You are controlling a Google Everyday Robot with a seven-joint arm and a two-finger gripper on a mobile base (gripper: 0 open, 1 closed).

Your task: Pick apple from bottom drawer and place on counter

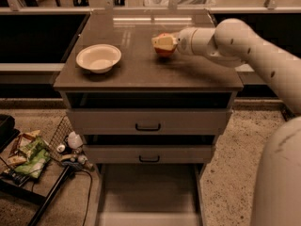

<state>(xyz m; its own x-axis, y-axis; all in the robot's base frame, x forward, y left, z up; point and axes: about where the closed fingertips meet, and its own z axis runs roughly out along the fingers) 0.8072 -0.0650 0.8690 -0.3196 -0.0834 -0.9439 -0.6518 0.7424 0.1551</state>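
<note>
Gripper (163, 43), w/ arm in from the right, is clenched on apple (165, 52) low over counter (141, 74), right of centre & toward far edge, can't tell if touching; bowl (99, 58) well to its left, bottom drawer (148, 192) open below.

Arm (249, 51): smooth cream-white rounded shells, a few small dark dots, broad link at right edge, narrowing to cream gripper (164, 43) at upper centre of frame.
</note>
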